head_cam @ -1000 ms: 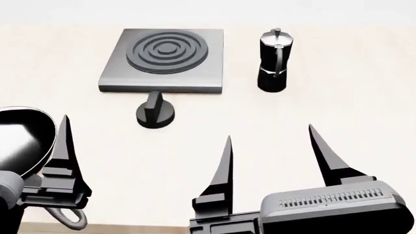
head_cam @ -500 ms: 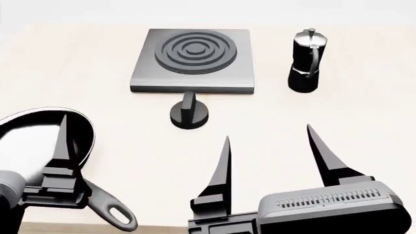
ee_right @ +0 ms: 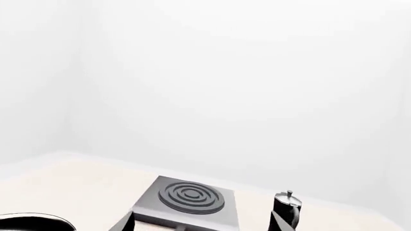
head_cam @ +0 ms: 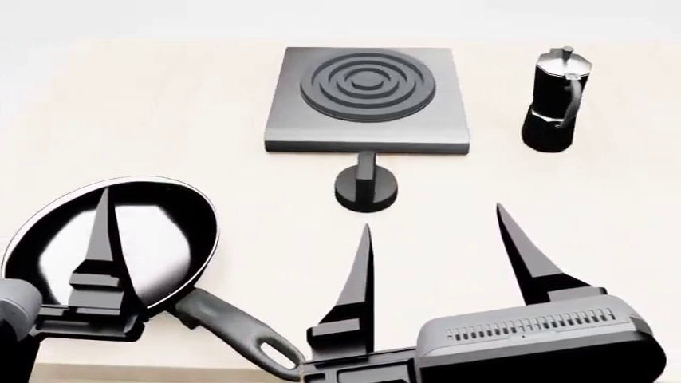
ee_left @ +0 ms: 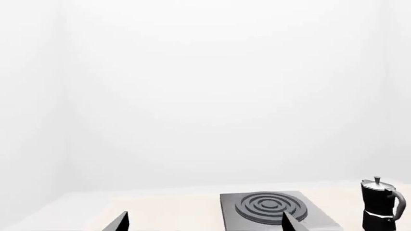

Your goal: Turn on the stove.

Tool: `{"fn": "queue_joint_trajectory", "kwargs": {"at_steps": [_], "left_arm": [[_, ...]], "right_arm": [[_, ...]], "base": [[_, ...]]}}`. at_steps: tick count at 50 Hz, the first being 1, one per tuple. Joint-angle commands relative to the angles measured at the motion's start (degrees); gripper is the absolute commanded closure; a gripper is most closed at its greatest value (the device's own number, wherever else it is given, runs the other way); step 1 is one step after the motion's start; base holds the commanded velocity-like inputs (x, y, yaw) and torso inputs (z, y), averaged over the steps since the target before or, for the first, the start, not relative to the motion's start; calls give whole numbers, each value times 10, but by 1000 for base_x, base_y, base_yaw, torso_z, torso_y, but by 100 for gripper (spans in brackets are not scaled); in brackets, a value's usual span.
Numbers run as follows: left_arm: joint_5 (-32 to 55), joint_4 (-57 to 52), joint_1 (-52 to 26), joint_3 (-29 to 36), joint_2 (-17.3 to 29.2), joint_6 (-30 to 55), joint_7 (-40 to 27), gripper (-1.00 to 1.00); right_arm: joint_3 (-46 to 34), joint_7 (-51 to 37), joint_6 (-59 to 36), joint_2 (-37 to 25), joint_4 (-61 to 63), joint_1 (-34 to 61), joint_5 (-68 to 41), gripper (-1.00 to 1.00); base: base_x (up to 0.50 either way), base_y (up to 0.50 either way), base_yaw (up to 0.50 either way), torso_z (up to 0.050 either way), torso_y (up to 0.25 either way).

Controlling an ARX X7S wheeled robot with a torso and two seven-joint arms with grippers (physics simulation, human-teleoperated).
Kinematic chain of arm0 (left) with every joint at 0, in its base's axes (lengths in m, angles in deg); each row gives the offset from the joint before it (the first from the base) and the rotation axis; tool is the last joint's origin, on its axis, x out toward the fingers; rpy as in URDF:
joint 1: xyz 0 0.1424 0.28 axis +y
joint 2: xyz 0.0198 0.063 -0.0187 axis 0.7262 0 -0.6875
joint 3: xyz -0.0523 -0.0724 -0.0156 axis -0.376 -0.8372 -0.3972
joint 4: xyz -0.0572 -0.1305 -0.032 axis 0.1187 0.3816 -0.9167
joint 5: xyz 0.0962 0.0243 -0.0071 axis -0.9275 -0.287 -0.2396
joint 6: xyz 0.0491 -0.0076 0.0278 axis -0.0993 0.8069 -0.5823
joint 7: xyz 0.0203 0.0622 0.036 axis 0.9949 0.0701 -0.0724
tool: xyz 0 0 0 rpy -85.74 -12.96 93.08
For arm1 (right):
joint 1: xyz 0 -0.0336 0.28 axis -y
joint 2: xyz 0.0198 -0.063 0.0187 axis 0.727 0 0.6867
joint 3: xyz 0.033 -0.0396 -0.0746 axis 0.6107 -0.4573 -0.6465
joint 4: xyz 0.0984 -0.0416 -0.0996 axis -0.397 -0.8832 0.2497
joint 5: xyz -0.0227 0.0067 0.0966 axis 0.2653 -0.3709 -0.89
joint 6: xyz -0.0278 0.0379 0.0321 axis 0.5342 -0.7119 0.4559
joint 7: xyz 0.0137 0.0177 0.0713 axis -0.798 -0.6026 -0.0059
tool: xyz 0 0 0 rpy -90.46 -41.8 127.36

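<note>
The stove (head_cam: 368, 120) is a flat grey metal slab with a dark ring burner (head_cam: 368, 82), lying at the far middle of the pale table. Its round black ridged knob (head_cam: 366, 190) stands just in front of the slab. My right gripper (head_cam: 433, 217) is open and empty, hovering short of the knob and slightly to its right. My left gripper (ee_left: 204, 222) is open and empty; in the head view one of its fingers (head_cam: 104, 239) shows over the frying pan. The stove also shows in the left wrist view (ee_left: 273, 209) and the right wrist view (ee_right: 189, 202).
A black frying pan (head_cam: 159, 239) lies at the near left, its handle (head_cam: 239, 331) pointing toward the table's near edge. A tall black moka pot (head_cam: 556, 100) stands right of the stove. White walls rise behind the table.
In the head view the stove, knob and moka pot have shifted to the right, and the whole frying pan has come into view. Both grippers have moved left along the table and stay open.
</note>
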Motion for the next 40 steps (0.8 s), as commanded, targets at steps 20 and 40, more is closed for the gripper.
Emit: {"fn": "queue_joint_trajectory", "kwargs": {"at_steps": [20,40], "left_arm": [[9,7,0,7,9,-8,-12,-100],[14,8,-3,9,16,-6,-21,-100]], "right_arm": [[-1,0,16,-2,-8,-2,-21,-100],[3,-5,15,-3,-19,-2,-32,-100]], "base": [[0,111,0,0,0],[112,0,0,0,0]]}}
